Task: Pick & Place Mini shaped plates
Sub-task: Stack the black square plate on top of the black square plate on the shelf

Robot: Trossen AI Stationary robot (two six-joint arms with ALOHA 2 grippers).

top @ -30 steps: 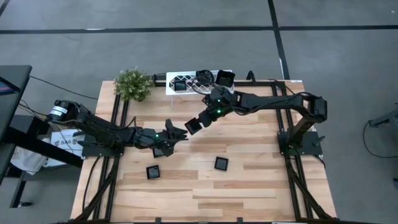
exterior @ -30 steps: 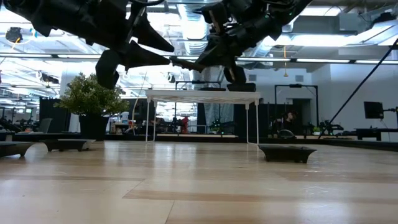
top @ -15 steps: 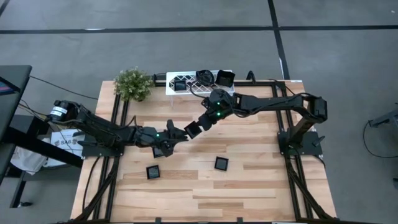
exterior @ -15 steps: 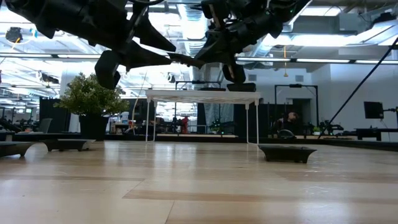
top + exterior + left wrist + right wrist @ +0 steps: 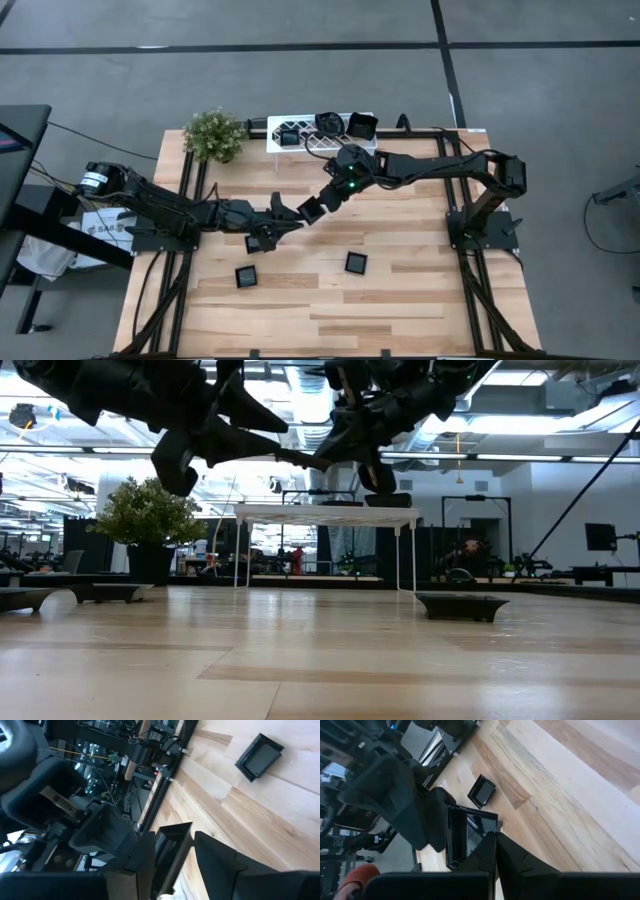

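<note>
Right hand point(image 5: 312, 208) is clamped shut on the rim of a small square plate point(image 5: 311, 209), holding it in the air over the middle of the table point(image 5: 420, 300). Left hand point(image 5: 285, 214) has its fingers apart on either side of the same plate; the left wrist view shows the plate's edge standing in the gap between them, but whether they already touch it I cannot tell. The step in hand looks like a mid-air handover from right to left.

Next, I judge, the left hand should close on the free edge and grip firmly before the right lets go, or the plate may drop.

Other plates lie on the table: one point(image 5: 246, 276) near the front left, one point(image 5: 356, 263) front of centre, and one point(image 5: 254, 243) beside the left arm. Three more sit on the rack point(image 5: 305, 146) at the far edge, next to a plant point(image 5: 213, 135).
</note>
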